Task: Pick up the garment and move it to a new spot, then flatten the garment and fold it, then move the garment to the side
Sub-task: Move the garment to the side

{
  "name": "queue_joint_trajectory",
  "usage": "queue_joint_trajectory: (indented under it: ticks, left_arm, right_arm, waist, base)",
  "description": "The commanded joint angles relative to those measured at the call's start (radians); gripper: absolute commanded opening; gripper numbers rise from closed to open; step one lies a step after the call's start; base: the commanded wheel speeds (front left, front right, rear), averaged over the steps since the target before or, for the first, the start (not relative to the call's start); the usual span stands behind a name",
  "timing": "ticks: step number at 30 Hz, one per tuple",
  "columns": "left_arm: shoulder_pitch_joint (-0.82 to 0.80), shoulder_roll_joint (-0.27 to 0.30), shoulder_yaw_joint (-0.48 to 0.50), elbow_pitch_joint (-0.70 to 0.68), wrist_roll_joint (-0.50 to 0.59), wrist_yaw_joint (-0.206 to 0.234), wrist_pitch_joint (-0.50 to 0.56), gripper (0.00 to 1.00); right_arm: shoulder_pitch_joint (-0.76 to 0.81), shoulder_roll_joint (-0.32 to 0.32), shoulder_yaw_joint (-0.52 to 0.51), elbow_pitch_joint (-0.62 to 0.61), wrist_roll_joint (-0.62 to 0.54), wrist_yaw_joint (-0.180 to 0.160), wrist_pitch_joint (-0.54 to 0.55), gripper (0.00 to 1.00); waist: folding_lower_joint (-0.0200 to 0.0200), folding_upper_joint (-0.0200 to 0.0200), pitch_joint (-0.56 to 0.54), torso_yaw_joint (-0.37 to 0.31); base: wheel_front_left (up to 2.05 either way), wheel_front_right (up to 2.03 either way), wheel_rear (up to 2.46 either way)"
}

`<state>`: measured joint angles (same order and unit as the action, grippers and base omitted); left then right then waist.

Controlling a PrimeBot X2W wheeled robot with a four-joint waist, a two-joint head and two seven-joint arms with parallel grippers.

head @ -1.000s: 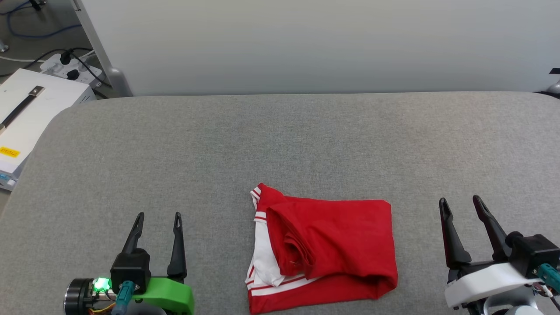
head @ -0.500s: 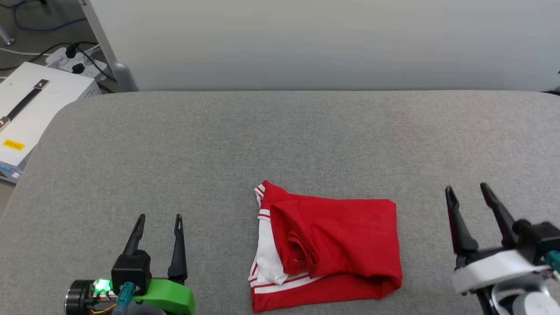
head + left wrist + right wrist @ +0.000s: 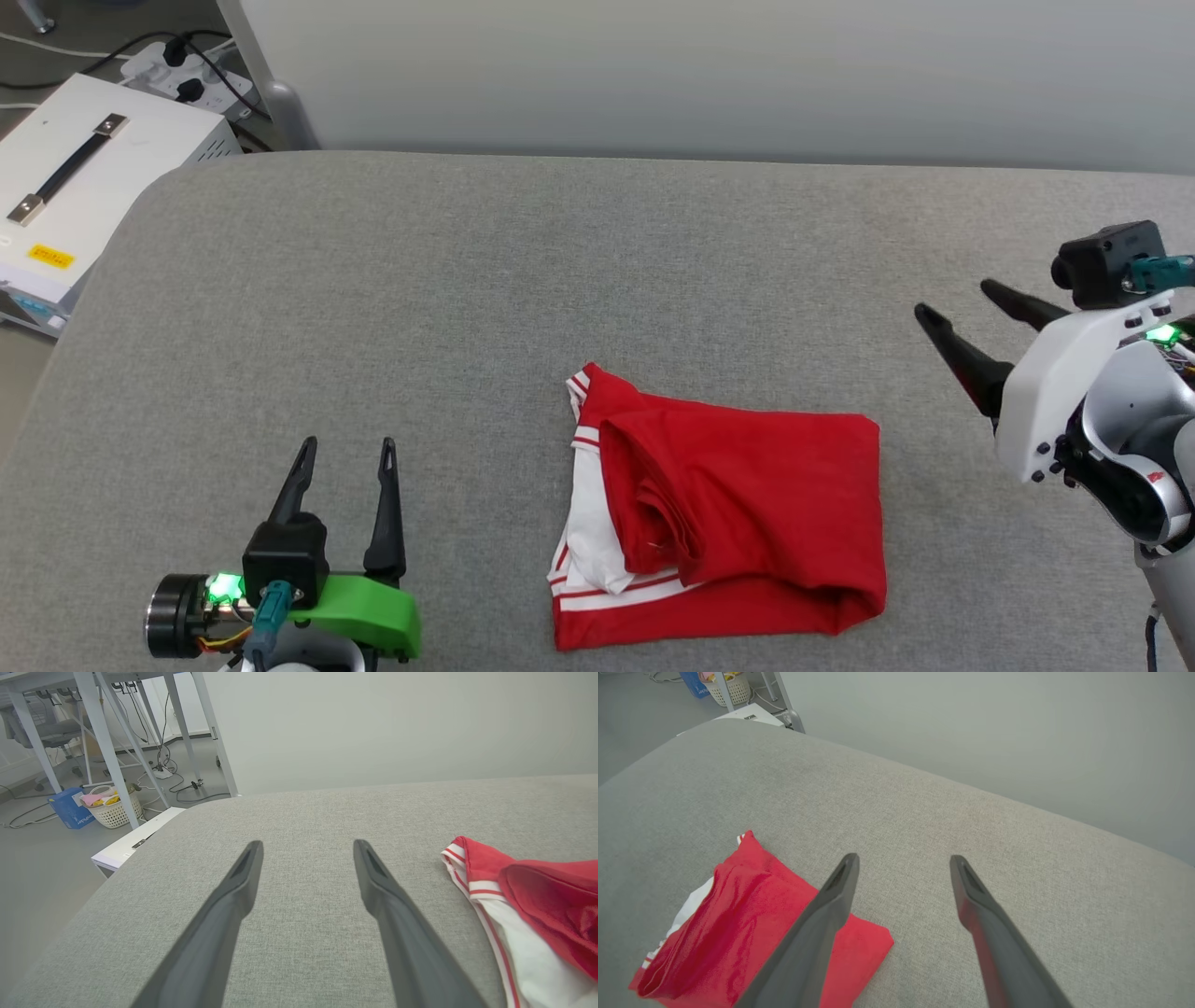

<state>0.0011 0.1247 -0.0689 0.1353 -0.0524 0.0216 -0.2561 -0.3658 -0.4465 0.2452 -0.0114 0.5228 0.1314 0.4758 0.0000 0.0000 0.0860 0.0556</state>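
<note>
The garment (image 3: 747, 513) lies folded into a red rectangle on the grey padded table (image 3: 523, 280), near its front edge, with a white sleeve and red-white striped trim showing on its left side. The left wrist view catches that striped side of the garment (image 3: 523, 896) at the right. In the right wrist view the garment (image 3: 738, 933) lies at the lower left. My left gripper (image 3: 347, 451) hovers open over the table, well left of the garment, with nothing between its fingers. My right gripper (image 3: 954, 299) hovers open and empty to the garment's right, fingers pointing left.
A white box with a black handle (image 3: 84, 177) stands on the floor off the table's left corner, by a power strip and cables (image 3: 187, 70). A pale wall panel (image 3: 709, 75) runs behind the table. Metal table legs and a laundry basket (image 3: 112, 807) stand far left.
My right arm has risen and swung so its fingers now point left instead of up the view. The head camera shifted, moving the whole scene slightly right. The garment and left gripper stayed put.
</note>
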Motion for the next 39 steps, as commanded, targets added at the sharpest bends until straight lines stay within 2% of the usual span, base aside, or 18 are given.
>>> queue_joint_trajectory:
  ticks: [1,7,11,21,27,28,29,30,36,37,39]
  left_arm:
    - [-0.025,-0.004,0.0,0.002,-0.002,-0.005,-0.006,1.0]
    - [-0.049,-0.012,-0.004,0.003,-0.001,-0.009,-0.006,1.0]
    - [-0.072,-0.019,-0.011,0.004,0.001,-0.015,-0.006,1.0]
    - [-0.135,-0.03,-0.02,0.013,0.004,-0.031,-0.006,1.0]
    - [-0.156,-0.035,-0.021,0.023,0.007,-0.034,-0.006,1.0]
    - [-0.157,-0.036,-0.02,0.024,0.007,-0.034,-0.006,1.0]
    - [-0.157,-0.037,-0.019,0.025,0.008,-0.034,-0.006,1.0]
    - [-0.151,-0.038,-0.015,0.029,0.008,-0.032,-0.006,1.0]
    - [-0.12,-0.039,-0.003,0.034,0.009,-0.025,-0.006,1.0]
    - [-0.096,-0.036,0.009,0.025,0.011,-0.018,-0.006,1.0]
    - [-0.082,-0.035,0.016,0.015,0.011,-0.014,-0.006,1.0]
  right_arm:
    - [-0.018,-0.012,0.015,0.009,0.046,-0.001,0.062,1.0]
    - [-0.003,-0.032,0.052,0.049,0.238,-0.001,0.361,1.0]
    - [0.028,-0.037,0.066,0.07,0.275,-0.001,0.448,1.0]
    - [0.074,0.038,0.085,0.181,0.28,-0.001,0.451,1.0]
    - [0.108,0.036,0.144,0.209,0.278,-0.001,0.439,1.0]
    - [0.107,0.034,0.148,0.205,0.28,-0.001,0.427,0.44]
    - [0.103,0.033,0.148,0.204,0.283,-0.001,0.412,0.0]
    - [0.081,0.028,0.15,0.188,0.291,-0.001,0.37,0.0]
    - [0.021,-0.008,0.175,0.121,0.301,-0.001,0.305,0.0]
    - [-0.008,-0.045,0.204,0.067,0.301,-0.001,0.3,0.0]
    - [-0.029,-0.077,0.223,0.024,0.299,-0.001,0.305,0.0]
  waist:
    - [0.0,0.0,0.012,0.009]
    - [0.0,0.0,0.049,0.029]
    - [0.0,0.0,0.084,0.049]
    - [0.0,0.0,0.175,0.091]
    - [0.0,0.0,0.186,0.104]
    - [0.0,0.0,0.184,0.104]
    - [0.0,0.0,0.183,0.104]
    - [0.0,0.0,0.169,0.101]
    - [0.0,0.0,0.116,0.072]
    - [0.0,0.0,0.096,0.034]
    - [0.0,0.0,0.089,0.0]
  base:
    - [0.0,0.0,0.0]
    - [0.0,0.0,0.0]
    - [0.0,0.0,0.0]
    - [0.0,0.0,0.0]
    - [0.0,0.0,0.0]
    - [0.0,0.0,0.0]
    - [0.0,0.0,0.0]
    - [0.0,0.0,0.0]
    - [0.0,0.0,0.0]
    - [0.0,0.0,0.0]
    - [0.0,0.0,0.0]
